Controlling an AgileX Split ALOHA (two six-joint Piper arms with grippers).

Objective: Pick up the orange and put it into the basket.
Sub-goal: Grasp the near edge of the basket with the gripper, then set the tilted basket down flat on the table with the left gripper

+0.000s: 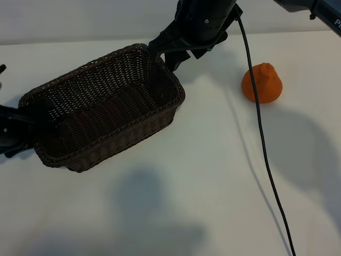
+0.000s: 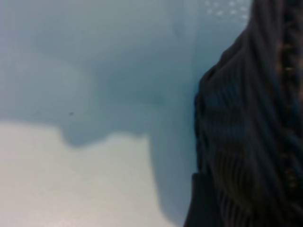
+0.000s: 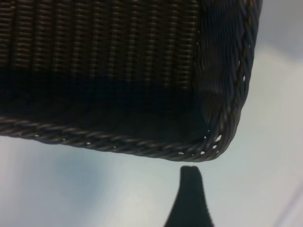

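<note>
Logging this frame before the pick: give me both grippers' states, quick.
Left gripper: open, holding nothing, at the basket's left end.
Right gripper: open, holding nothing, over the basket's far corner; the orange sits untouched.

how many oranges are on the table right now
1. The orange sits on the table, right of the basket and apart from it. None shows inside the basket.

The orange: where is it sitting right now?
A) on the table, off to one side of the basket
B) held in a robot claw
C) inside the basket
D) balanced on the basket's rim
A: the orange rests on the white table, well apart from the basket, whose woven inside shows nothing in it, and no gripper touches the fruit.
</note>
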